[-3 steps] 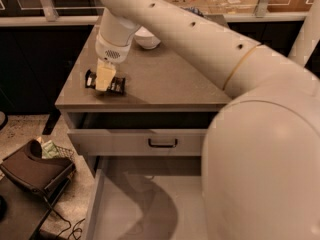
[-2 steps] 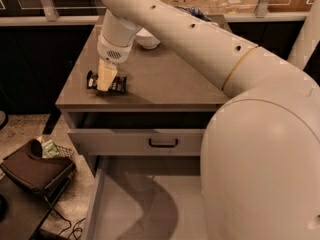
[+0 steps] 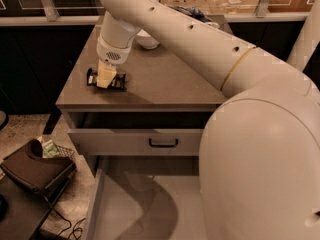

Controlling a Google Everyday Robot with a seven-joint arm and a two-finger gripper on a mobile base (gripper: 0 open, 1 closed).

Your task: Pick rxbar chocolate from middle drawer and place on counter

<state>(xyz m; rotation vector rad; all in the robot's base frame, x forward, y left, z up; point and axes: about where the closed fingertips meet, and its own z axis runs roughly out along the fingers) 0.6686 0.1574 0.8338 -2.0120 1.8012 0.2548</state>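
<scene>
Black rxbar chocolate (image 3: 120, 82) is seen lying flat on the counter (image 3: 165, 86), at the left. The gripper (image 3: 106, 77) is set down on its middle — whether it is clamped cannot be told. Lower down, the middle drawer (image 3: 150, 216) is seen open.

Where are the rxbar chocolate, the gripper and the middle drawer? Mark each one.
rxbar chocolate (image 3: 120, 82): camera view, its dark right end, lying on the counter (image 3: 170, 84).
gripper (image 3: 105, 79): camera view, its pale tip, down at the bar's middle.
middle drawer (image 3: 165, 219): camera view, its bare grey floor.
</scene>
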